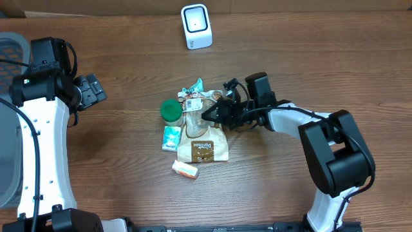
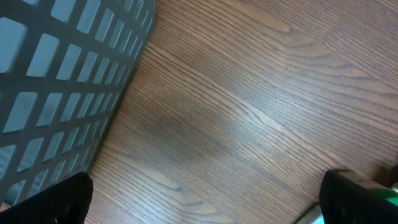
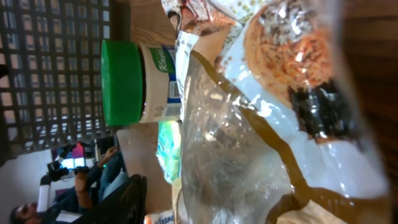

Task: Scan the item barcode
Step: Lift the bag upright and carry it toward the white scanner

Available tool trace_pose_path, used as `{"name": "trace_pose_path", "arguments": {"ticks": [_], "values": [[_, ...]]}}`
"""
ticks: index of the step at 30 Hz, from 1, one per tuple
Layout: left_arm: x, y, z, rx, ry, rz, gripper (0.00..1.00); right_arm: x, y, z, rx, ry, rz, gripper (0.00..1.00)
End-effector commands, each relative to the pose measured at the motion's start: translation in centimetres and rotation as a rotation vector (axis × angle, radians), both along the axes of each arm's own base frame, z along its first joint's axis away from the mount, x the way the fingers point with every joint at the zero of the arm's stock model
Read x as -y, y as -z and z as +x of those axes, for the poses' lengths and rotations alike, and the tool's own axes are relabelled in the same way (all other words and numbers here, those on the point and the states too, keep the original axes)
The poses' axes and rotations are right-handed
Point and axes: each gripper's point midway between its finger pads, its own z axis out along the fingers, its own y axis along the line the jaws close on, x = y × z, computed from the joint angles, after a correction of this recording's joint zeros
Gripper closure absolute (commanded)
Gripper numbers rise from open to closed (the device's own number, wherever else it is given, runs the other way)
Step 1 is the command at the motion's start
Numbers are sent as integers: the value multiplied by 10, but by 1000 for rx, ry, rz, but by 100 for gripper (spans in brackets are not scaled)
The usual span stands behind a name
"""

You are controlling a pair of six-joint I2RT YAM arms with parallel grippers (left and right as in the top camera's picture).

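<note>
Right gripper (image 1: 209, 114) reaches left into the cluster of items at the centre of the table (image 1: 322, 58). Its fingertips lie over the clear upper end of the pouch (image 1: 205, 149). Its jaws are about half open, though whether they are moving cannot be determined; in the overhead view the dark fingers merge with the packaging. In the right wrist view the pouch (image 3: 249, 155) fills the right half of the frame at close range, and one dark finger shows at the lower left. Whether the pouch is clamped cannot be determined.

Left gripper (image 1: 95, 90) sits at the far left of the table, well apart from the cluster, with its jaws spread wide. Its fingertips (image 2: 53, 202) show in opposite lower corners of the left wrist view, with bare wood between them.

Items, in descending order of size:

1. Mesh basket (image 1: 9, 48): at the left edge of the table, just beside the left arm. Its grid wall (image 2: 56, 81) fills the upper left of the left wrist view.
2. Pouch: lies flat, with its brown printed end toward the near side and its clear end toward the right gripper.
3. Scanner (image 1: 196, 26): white, upright at the far edge, well apart from the pouch.
4. Jar (image 1: 170, 110): has a green lid (image 3: 121, 81) and sits just left of the pouch's clear end.
5. Teal packet (image 1: 170, 137): lies against the pouch's left side.
6. Teal wrapper (image 1: 193, 87): lies on the far side of the cluster.
7. Small tube (image 1: 185, 169): lies just near of the pouch.
</note>
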Motion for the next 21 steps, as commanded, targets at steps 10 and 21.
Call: {"name": "trace_pose_path", "arguments": {"ticks": [10,21], "values": [[1,3,1,-9,21,1,1,-3,16,4,-61,84,-102,76],[1,3,1,-9,21,1,0,3,-25,2,-37,25,24,96]]}}
